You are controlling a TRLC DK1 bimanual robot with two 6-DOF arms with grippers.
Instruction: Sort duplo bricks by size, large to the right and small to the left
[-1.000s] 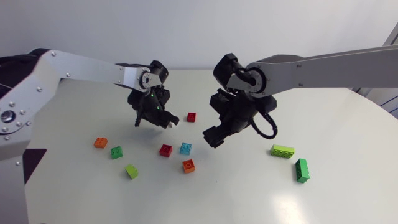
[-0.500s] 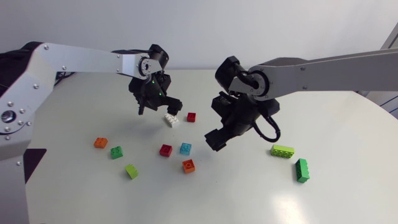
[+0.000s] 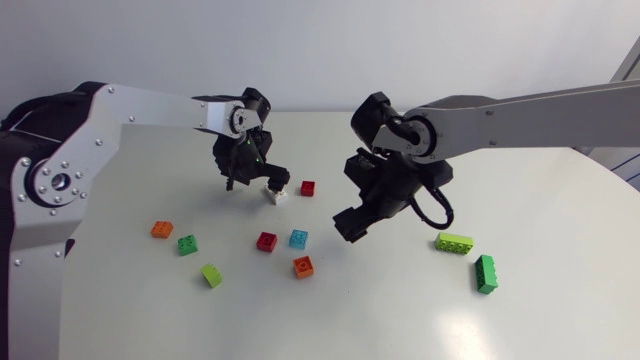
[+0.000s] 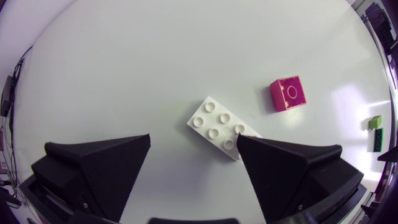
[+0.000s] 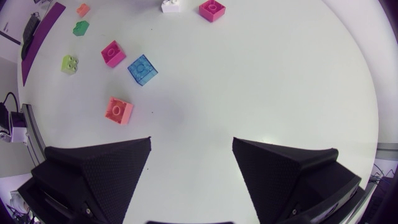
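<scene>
The round white counter [image 3: 540, 320] is smooth and faintly glossy, so hard plastic bricks sit flat on it and would slide easily. The left claw [image 4: 194, 138] hangs low with its matte wedge fingers spread wide, gripping nothing. The white brick [image 4: 217, 121], a long block with two rows of round studs, lies flat on the counter between them, one end tucked under a fingertip. I judge it a large piece due to go over to the right claw's side. The right claw [image 5: 191, 140] hovers just as wide and empty above bare counter. Off its outer side lie the lime long brick [image 3: 454, 242] and the dark green long brick [image 3: 486, 273], probably sorted already. A small red brick [image 3: 307, 188] sits just beside the left claw. The other squarish small bricks [image 3: 298, 238] lie scattered ahead of the right claw, apparently unsorted.
</scene>
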